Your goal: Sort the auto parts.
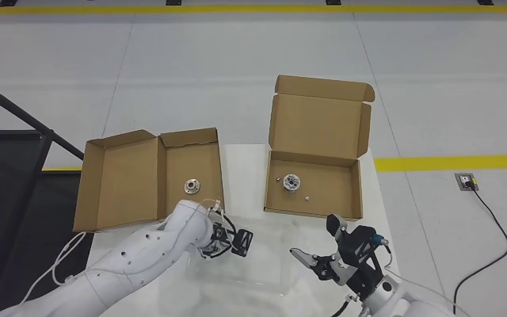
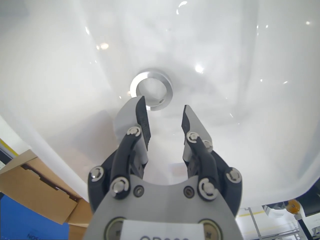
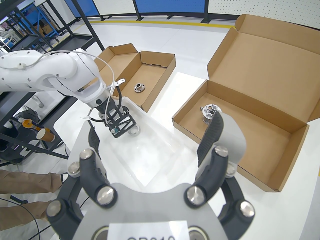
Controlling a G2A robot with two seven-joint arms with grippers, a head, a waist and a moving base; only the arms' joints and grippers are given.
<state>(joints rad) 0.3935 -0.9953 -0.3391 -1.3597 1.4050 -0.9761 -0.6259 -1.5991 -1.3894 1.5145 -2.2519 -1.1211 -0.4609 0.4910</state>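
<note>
A silver metal ring (image 2: 168,88) lies on the floor of the clear plastic bin (image 2: 225,51). My left gripper (image 2: 163,106) hangs open just over the ring, one fingertip (image 2: 141,103) overlapping its rim; the right wrist view shows the same left gripper (image 3: 122,127) inside the bin (image 3: 160,131) beside the ring (image 3: 134,131). My right gripper (image 3: 154,123) stands open and empty beside the bin's right end, also seen as the right gripper (image 1: 317,240) from above. A flanged hub (image 1: 192,186) lies in the left cardboard box (image 1: 119,182). A toothed round part (image 1: 291,182) lies in the right cardboard box (image 1: 337,194).
Both boxes stand open at the table's far side with lids up, the bin (image 1: 261,273) in front between them. A small loose piece (image 1: 307,197) lies in the right box. A black rack (image 3: 50,38) and a cart with a bottle (image 3: 30,124) stand left of the table.
</note>
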